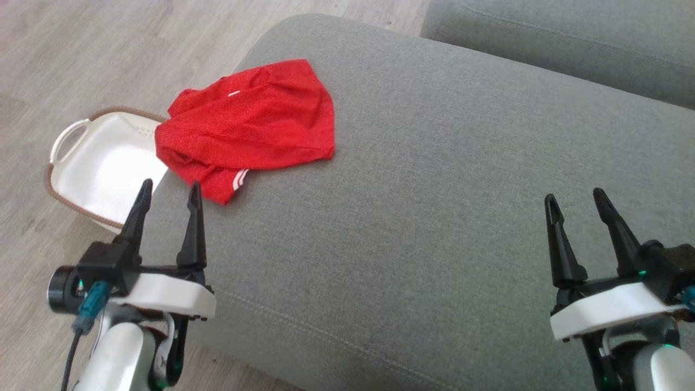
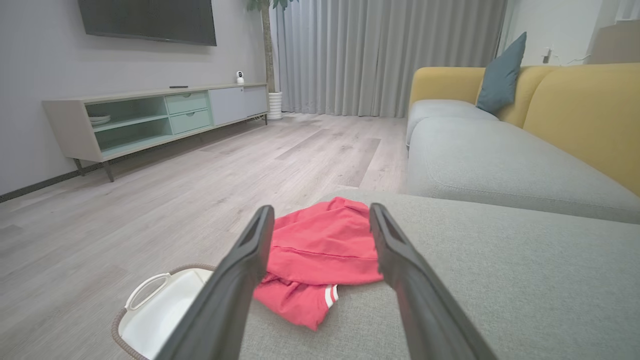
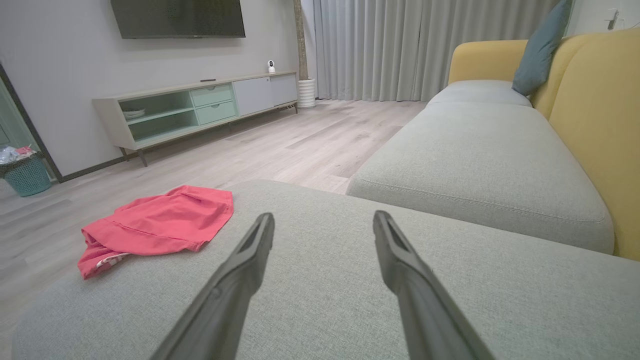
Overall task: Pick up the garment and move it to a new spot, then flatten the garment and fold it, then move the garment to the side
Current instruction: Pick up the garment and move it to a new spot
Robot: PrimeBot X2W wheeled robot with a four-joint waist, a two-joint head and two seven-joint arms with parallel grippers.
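A crumpled red garment (image 1: 250,125) with white stripes on one sleeve lies at the far left corner of the grey cushion (image 1: 423,217), partly hanging over its edge. My left gripper (image 1: 169,196) hovers open just short of the garment's near sleeve, nothing between its fingers. In the left wrist view the garment (image 2: 320,250) sits straight ahead between the open left gripper (image 2: 321,220) fingers. My right gripper (image 1: 574,200) stands open over the cushion's right side, far from the garment. The right wrist view has the garment (image 3: 160,225) off to the left of the open right gripper (image 3: 323,224).
A white basket (image 1: 103,163) with a brown rim stands on the wood floor left of the cushion, under the garment's overhanging edge. A second grey seat cushion (image 1: 559,43) lies beyond. A TV cabinet (image 2: 160,115) lines the far wall.
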